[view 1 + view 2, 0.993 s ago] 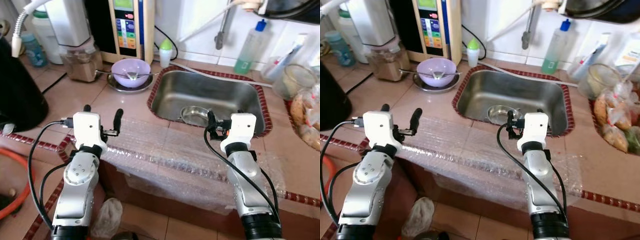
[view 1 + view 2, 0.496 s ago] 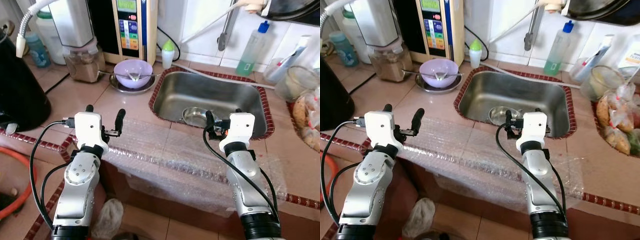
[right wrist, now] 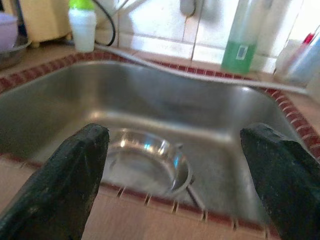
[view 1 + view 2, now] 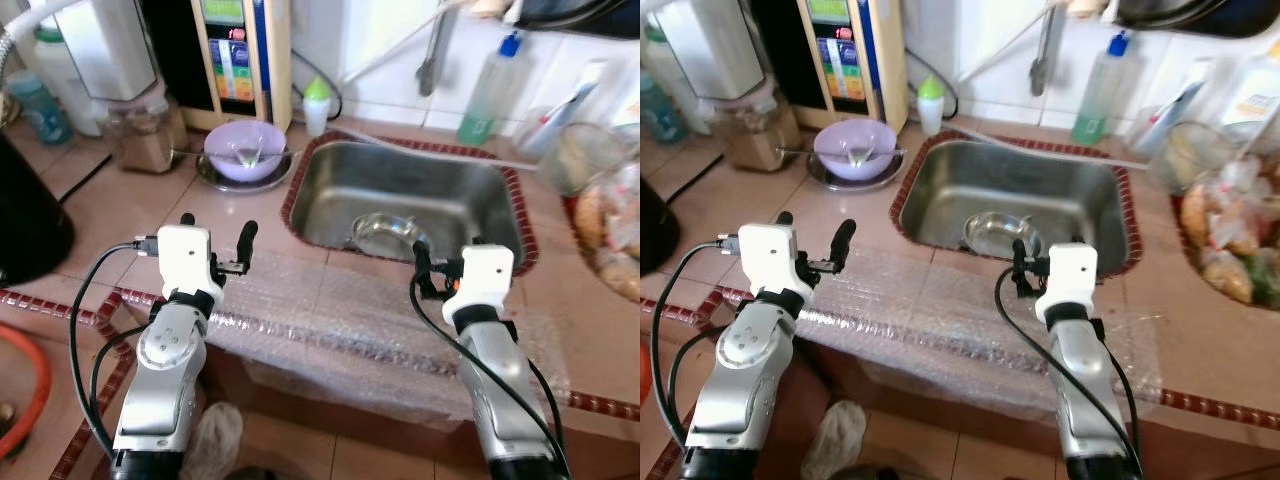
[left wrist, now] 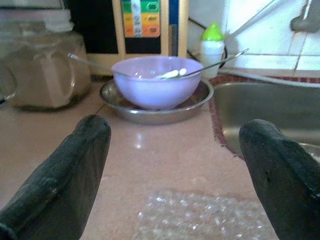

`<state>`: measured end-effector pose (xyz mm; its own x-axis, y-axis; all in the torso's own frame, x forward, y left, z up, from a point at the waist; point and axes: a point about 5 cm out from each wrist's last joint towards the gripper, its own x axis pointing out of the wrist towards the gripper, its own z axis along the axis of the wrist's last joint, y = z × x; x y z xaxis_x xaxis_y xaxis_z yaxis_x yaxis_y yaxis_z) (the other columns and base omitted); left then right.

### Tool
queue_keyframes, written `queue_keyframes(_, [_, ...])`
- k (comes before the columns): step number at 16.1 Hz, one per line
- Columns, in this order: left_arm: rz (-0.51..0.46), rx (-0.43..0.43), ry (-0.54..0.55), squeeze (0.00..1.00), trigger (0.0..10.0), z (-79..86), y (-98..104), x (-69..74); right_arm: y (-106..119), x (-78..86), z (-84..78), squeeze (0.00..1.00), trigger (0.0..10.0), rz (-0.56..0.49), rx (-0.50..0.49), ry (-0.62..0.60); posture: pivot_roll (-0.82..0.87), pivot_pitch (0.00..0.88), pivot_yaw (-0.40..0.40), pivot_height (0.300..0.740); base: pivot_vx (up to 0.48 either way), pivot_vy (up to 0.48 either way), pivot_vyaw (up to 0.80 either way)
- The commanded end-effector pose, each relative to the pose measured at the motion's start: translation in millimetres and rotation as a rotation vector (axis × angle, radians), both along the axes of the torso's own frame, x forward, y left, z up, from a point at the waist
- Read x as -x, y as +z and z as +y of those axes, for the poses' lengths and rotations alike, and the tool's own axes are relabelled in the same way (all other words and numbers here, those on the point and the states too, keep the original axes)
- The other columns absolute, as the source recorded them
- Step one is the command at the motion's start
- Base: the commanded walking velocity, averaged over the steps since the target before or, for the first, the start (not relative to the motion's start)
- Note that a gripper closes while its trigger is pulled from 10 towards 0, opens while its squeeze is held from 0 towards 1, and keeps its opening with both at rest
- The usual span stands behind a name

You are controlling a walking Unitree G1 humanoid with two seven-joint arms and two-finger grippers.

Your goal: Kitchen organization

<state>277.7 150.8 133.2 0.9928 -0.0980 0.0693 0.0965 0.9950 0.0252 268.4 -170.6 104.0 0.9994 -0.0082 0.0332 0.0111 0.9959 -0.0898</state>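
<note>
We see one steel sink (image 4: 400, 190) sunk into the tiled surface (image 4: 120, 210), and take it as our landmark. Inside it lies one steel dish (image 4: 385, 232). Left of the sink stands one purple bowl (image 4: 243, 152) on one steel plate (image 5: 156, 107), with two utensils resting in it. Behind the sink's left corner is one small green-capped bottle (image 4: 317, 103); behind its right corner, one green soap bottle (image 4: 485, 92). One sheet of bubble wrap (image 4: 330, 320) covers the surface's edge in front of the sink. Our left end effector (image 4: 215, 232) hovers before the bowl, fingers apart, holding nothing. Our right end effector (image 3: 172, 170) faces the sink, fingers apart, also holding nothing.
</note>
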Motion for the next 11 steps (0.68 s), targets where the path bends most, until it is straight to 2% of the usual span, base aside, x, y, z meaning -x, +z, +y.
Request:
queue_keyframes(1, [0.007, 0.006, 0.025, 0.00, 10.0, 3.0, 1.9, -4.4, 3.9, 4.4, -1.2, 0.00, 10.0, -0.003, -0.005, 0.002, -0.05, 0.039, 0.038, 0.740, 0.000, 0.000, 0.00])
queue_keyframes(5, [0.007, 0.025, 0.058, 0.00, 10.0, 7.8, 10.4, -24.4, 2.9, 20.9, -4.5, 0.00, 10.0, 0.025, -0.009, -0.020, -0.08, 0.090, 0.061, 0.740, 0.000, 0.000, 0.00])
queue_keyframes(6, [0.020, 0.052, 0.097, 0.00, 10.0, 12.2, 13.7, -36.9, 3.7, 28.1, -2.9, 0.00, 10.0, 0.034, -0.012, -0.016, -0.09, 0.116, 0.070, 0.740, 0.000, 0.000, 0.00])
queue_keyframes(7, [0.022, 0.057, 0.112, 0.00, 10.0, 13.4, 15.3, -41.6, 3.6, 30.4, -2.7, 0.00, 10.0, 0.039, -0.012, -0.016, -0.10, 0.124, 0.071, 0.740, 0.000, 0.000, 0.00])
queue_keyframes(9, [0.053, 0.093, 0.174, 0.00, 10.0, 20.1, 19.3, -60.4, 4.3, 39.5, -5.0, 0.00, 10.0, 0.059, -0.011, -0.029, -0.12, 0.157, 0.074, 0.740, 0.000, 0.000, 0.00])
queue_keyframes(11, [0.097, 0.118, 0.238, 0.00, 10.0, 30.2, 22.3, -81.2, 7.9, 54.7, -10.3, 0.00, 10.0, 0.088, -0.001, -0.039, -0.17, 0.209, 0.070, 0.740, 0.000, 0.000, 0.00])
